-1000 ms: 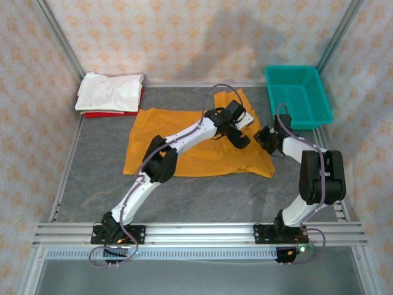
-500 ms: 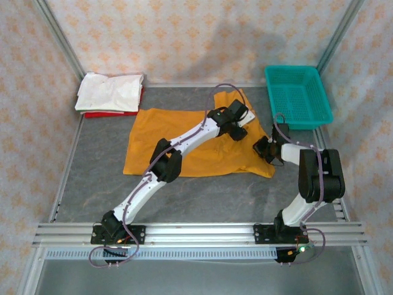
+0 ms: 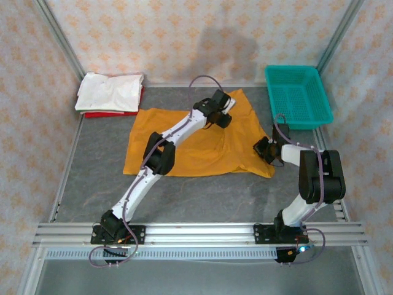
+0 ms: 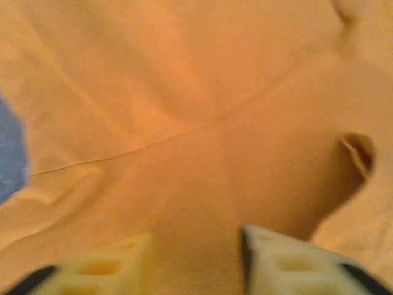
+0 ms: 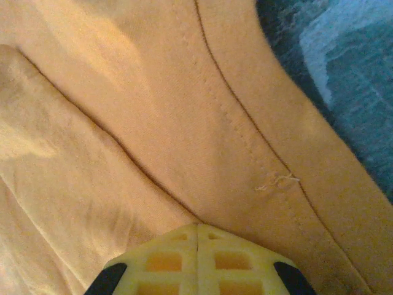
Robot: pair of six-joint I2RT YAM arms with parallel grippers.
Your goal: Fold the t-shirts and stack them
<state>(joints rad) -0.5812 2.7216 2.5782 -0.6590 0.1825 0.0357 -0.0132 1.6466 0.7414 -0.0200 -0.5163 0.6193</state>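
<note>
The mustard-orange t-shirt (image 3: 215, 153) is lying spread out across the middle of the grey worktop (image 3: 98, 184), its lower right corner pointing toward the lower right of the overhead frame. At the upper left, the white t-shirt (image 3: 110, 92) is sitting folded on top of the red t-shirt (image 3: 98, 114), which is peeking out along the lower edge of the pile. A teal basket (image 3: 298, 92) is standing at the upper right, apart from the orange shirt.

The left arm is reaching over the shirt to its upper middle part. In the wrist view the left fingers (image 4: 295, 261) are standing apart at the bottom of the frame, with orange cloth filling the gap between them. They are not pinching it but merely hovering close above. A seam is running diagonally across the cloth ahead.

The right fingers (image 5: 166, 258) are pressing tightly together at the shirt's right edge, near the lower right corner. A crease in the cloth is running straight in under their tips, beside the stitched hem.
</note>
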